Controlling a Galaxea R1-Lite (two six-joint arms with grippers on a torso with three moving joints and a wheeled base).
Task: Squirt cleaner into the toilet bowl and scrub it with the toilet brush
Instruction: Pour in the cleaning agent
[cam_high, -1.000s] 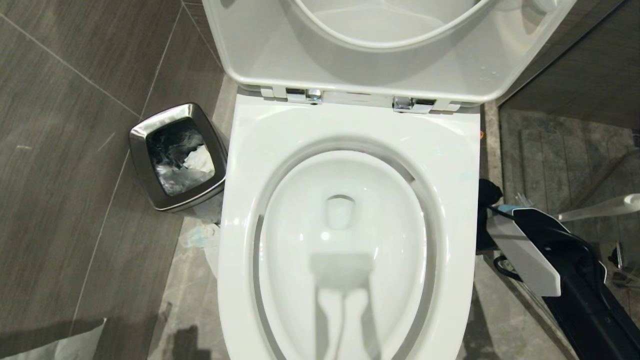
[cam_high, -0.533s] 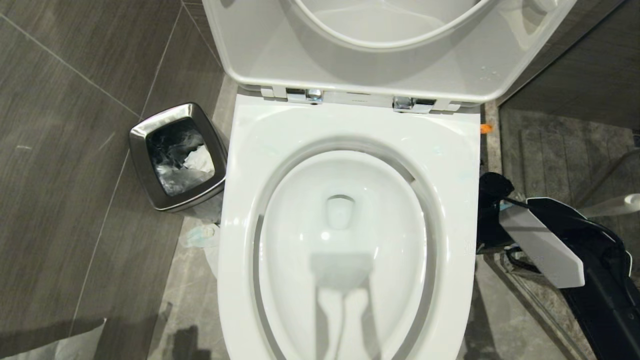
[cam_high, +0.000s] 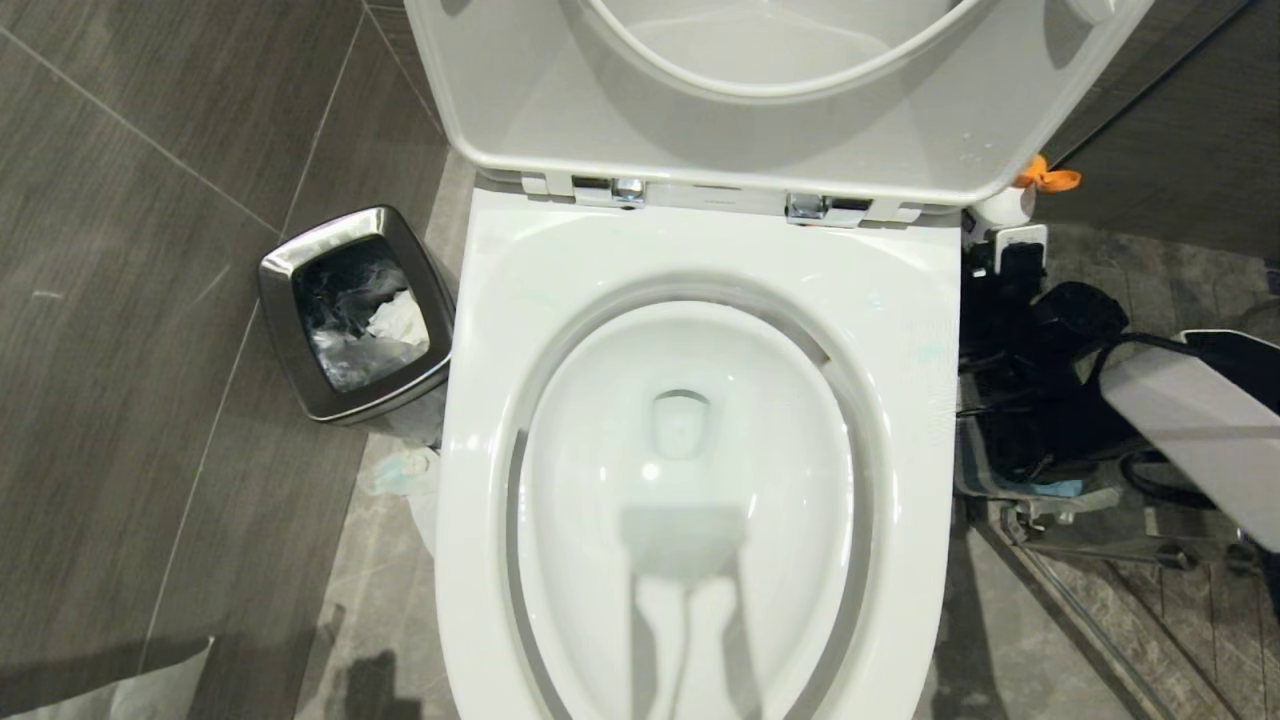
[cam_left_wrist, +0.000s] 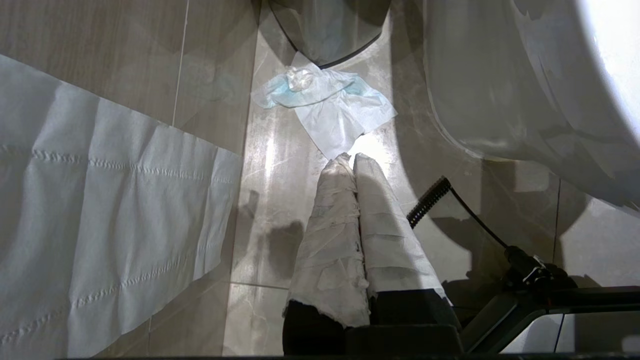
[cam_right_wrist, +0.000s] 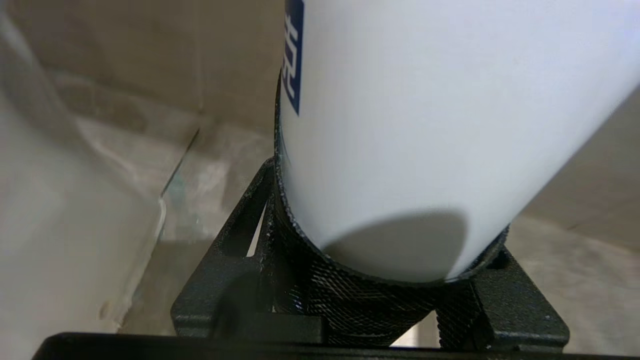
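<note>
Update: the right gripper (cam_high: 1018, 262) is clamping the cleaner bottle (cam_right_wrist: 425, 125) just off the back right corner of the toilet bowl (cam_high: 700, 250), with the orange nozzle poking up beside the raised lid (cam_high: 520, 120). Meanwhile the left gripper (cam_left_wrist: 351, 157) is hanging above the floor, fingers pressed together. I'm counting one bowl, one bottle and one waste bin (cam_high: 352, 310). Compared with a second ago, the right arm is sitting further back and the bottle is now showing.
</note>
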